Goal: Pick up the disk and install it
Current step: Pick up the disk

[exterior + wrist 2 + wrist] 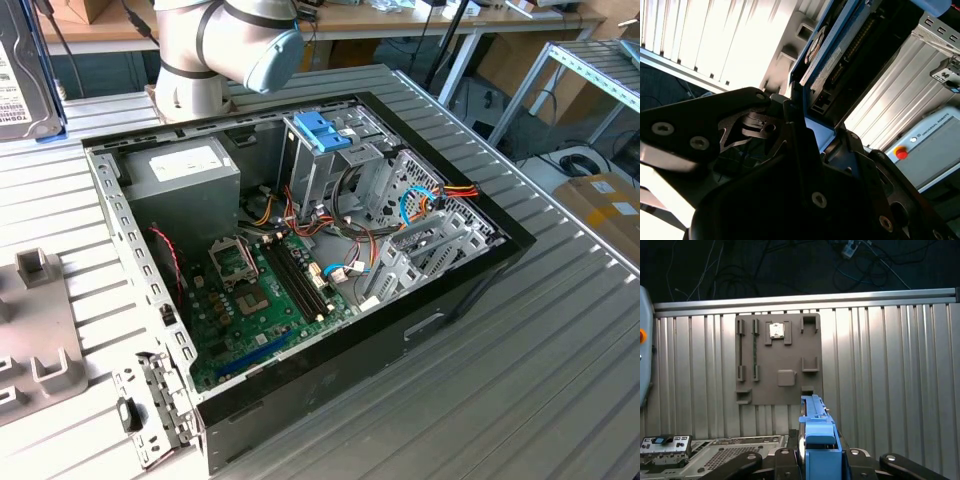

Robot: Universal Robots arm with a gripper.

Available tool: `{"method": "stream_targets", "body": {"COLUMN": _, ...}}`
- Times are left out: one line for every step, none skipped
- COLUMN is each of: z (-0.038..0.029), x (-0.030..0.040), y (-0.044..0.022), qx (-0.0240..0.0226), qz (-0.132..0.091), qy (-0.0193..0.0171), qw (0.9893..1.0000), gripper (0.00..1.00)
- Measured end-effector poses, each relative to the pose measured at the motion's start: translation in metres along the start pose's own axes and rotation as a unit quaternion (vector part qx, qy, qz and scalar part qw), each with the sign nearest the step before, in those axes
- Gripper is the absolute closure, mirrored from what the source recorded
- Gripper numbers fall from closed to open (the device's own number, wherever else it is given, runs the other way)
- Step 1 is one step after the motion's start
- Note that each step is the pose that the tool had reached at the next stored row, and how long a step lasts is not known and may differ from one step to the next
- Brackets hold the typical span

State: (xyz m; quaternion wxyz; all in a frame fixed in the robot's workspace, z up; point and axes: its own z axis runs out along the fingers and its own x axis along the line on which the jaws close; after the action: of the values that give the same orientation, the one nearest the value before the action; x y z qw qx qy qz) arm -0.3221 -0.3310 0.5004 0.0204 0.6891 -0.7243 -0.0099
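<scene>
Blue-framed and edge-on at the first wrist view's bottom centre, the disk (pixel 817 435) sits clamped in the black jaws of the gripper (pixel 820 460), the grey fixture plate (pixel 770 390) and ribbed surface (pixel 890 365) beyond it, and the exterior view shows the arm (pixel 200 50) bent at top centre behind the open computer case (pixel 350 370).
</scene>
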Motion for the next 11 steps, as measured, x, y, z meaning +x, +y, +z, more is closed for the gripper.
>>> {"method": "stream_targets", "body": {"z": 0.0, "x": 0.0, "y": -0.0002, "qx": 0.0, "qz": 0.0, "qy": 0.0, "qw": 1.0, "gripper": 0.63}}
{"method": "stream_targets", "body": {"z": 0.0, "x": 0.0, "y": -0.0004, "qx": 0.0, "qz": 0.0, "qy": 0.0001, "qw": 1.0, "gripper": 0.63}}
{"method": "stream_targets", "body": {"z": 0.0, "x": 0.0, "y": -0.0007, "qx": 0.0, "qz": 0.0, "qy": 0.0001, "qw": 1.0, "gripper": 0.63}}
{"method": "stream_targets", "body": {"z": 0.0001, "x": 0.0, "y": -0.0009, "qx": 0.0001, "qz": 0.0, "qy": 0.0002, "qw": 1.0, "gripper": 0.63}}
{"method": "stream_targets", "body": {"z": 0.0, "x": 0.0, "y": -0.0013, "qx": 0.0, "qz": 0.0, "qy": 0.0003, "qw": 1.0, "gripper": 0.63}}
{"method": "stream_targets", "body": {"z": 0.0001, "x": -0.0001, "y": -0.0017, "qx": 0.0, "qz": 0.0, "qy": 0.0003, "qw": 1.0, "gripper": 0.63}}
{"method": "stream_targets", "body": {"z": 0.0001, "x": -0.0001, "y": -0.0019, "qx": 0.0, "qz": 0.0, "qy": 0.0004, "qw": 1.0, "gripper": 0.63}}
{"method": "stream_targets", "body": {"z": 0.0001, "x": -0.0001, "y": -0.0021, "qx": 0.0, "qz": 0.0, "qy": 0.0004, "qw": 1.0, "gripper": 0.63}}
{"method": "stream_targets", "body": {"z": 0.0001, "x": -0.0001, "y": -0.0025, "qx": 0.0, "qz": 0.0, "qy": 0.0005, "qw": 1.0, "gripper": 0.63}}
{"method": "stream_targets", "body": {"z": 0.0001, "x": -0.0001, "y": -0.0029, "qx": 0.0, "qz": 0.0, "qy": 0.0006, "qw": 1.0, "gripper": 0.63}}
{"method": "stream_targets", "body": {"z": 0.0002, "x": -0.0001, "y": -0.0031, "qx": 0.0001, "qz": 0.0, "qy": 0.0005, "qw": 1.0, "gripper": 0.63}}
